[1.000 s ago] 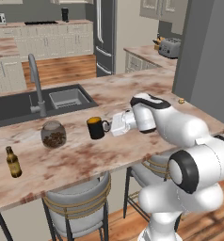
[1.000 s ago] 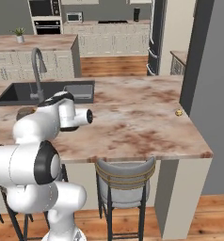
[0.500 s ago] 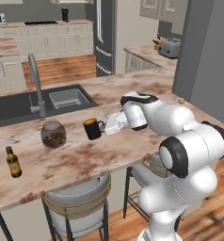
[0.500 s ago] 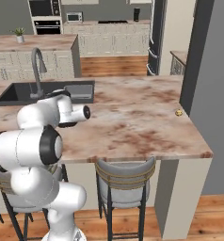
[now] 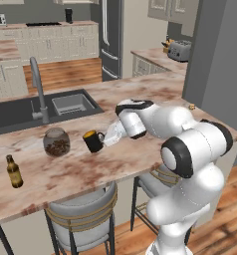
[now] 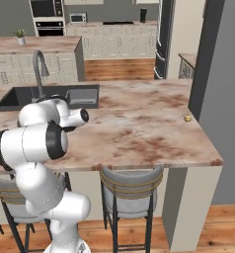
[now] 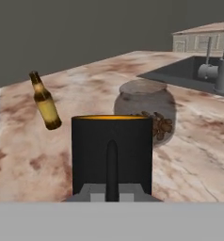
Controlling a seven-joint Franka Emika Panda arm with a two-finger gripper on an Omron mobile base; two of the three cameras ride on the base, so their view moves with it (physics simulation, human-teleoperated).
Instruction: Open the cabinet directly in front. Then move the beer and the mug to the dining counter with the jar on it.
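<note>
**One mug in the grip, one bottle down, one jar waiting**

One mug, and the gripper has it: jaws clamped tight on the side handle, cup held out at the end of the arm just above the dining counter. From the hand view the mug sits dead centre, handle running straight down toward the fingertips, orange inside glowing at the rim.

Handling, by my read: a rigid little cup, light, hard-glazed and probably slick. Gripped by the handle alone it could swing or twist if the wrist turns fast, so a level, gentle set-down looks wise. The handle is the natural hold; the body looks too wide for these jaws.

Now the count. One jar, squat clear glass with brown bits inside, standing at the mug's nine o'clock in the left base view, near but apart. One beer, slim brown bottle, upright on the slab well out past the jar, toward eight o'clock. In the hand view the jar rises just behind the mug at one o'clock, the beer at ten o'clock. One faucet beside one dark sink. Three stools tucked under the near edge.

Glass on both neighbours — brittle stuff, so a swinging mug wants room.
</note>
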